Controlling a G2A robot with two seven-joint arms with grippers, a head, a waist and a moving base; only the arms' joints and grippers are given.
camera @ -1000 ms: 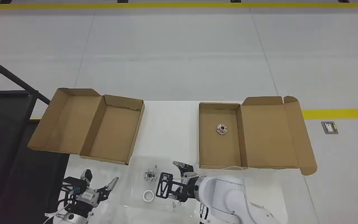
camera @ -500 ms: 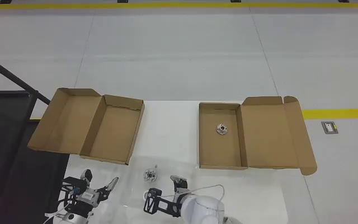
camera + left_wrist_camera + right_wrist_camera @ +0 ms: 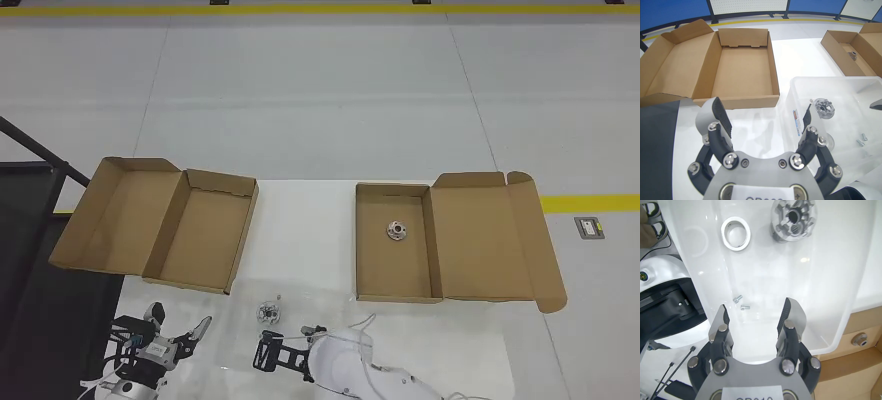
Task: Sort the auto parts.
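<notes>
Over the inside of the clear plastic bin, at the near edge of the table: the right gripper, fingers spread wide, holding nothing. On the bin floor just ahead of its fingertips, two small bolts side by side. Farther along the same floor, a plain metal ring and a grey toothed hub, near each other but not touching. Just beside the bin's outer wall, above bare table: the left gripper, likewise spread, with nothing between the pads. Beyond it, the left cardboard box, lid folded back flat. Well apart on the other side of the table, the right cardboard box, also open, with one flanged metal part lying on its floor.
</notes>
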